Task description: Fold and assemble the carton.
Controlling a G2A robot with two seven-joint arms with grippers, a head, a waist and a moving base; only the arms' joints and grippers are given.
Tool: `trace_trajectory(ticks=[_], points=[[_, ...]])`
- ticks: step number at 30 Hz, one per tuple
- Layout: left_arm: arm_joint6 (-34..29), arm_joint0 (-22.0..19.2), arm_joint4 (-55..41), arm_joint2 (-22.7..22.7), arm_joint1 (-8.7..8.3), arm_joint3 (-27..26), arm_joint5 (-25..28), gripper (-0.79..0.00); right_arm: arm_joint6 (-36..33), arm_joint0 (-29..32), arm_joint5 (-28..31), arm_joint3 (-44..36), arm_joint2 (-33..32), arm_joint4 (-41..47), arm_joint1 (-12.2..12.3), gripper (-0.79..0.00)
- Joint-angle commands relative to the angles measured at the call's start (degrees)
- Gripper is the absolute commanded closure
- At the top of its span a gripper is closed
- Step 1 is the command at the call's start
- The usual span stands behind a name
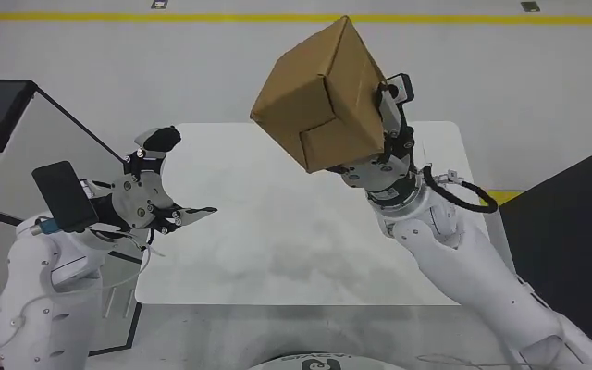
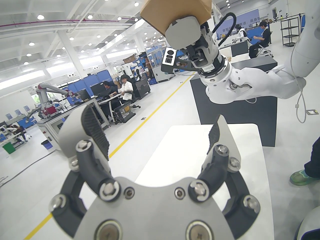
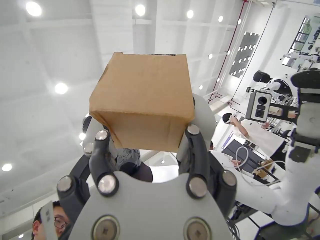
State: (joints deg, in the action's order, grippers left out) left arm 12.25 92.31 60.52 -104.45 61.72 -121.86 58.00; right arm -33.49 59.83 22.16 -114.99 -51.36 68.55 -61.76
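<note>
1. Where the right tool (image 3: 143,126) grips it, the cardboard carton (image 1: 322,92) hides that tool's fingertips.
2. It is held tilted, high above the table's (image 1: 277,250) far side.
3. Well apart, the left tool (image 2: 155,136) is spread wide, empty.

Left gripper (image 1: 188,174) spread; right gripper (image 3: 145,119) raised, clamped.

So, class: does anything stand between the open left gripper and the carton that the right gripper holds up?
Nothing visible does. The left gripper is open at the table's edge, and the carton hangs above the table in the right gripper, with only air between them.
</note>
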Motion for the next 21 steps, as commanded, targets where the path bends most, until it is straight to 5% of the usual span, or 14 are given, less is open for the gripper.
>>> trace_trajectory(ticks=[1, 14, 21], points=[[0.0, 0.0, 0.0, 0.0, 0.0, 0.0, 0.0, -0.785, 0.0, 0.3, -0.7, -0.5, 0.3, 0.6, -0.1, 0.0], [0.0, 0.0, 0.0, 0.0, 0.0, 0.0, 0.0, -0.785, -2.8, 4.1, -17.6, -1.6, 3.9, 22.1, -2.3, 0.0], [0.0, 0.0, 0.0, 0.0, 0.0, 0.0, 0.0, -0.785, -2.8, 4.1, -17.6, -1.6, 3.9, 22.1, -2.3, 0.0]])
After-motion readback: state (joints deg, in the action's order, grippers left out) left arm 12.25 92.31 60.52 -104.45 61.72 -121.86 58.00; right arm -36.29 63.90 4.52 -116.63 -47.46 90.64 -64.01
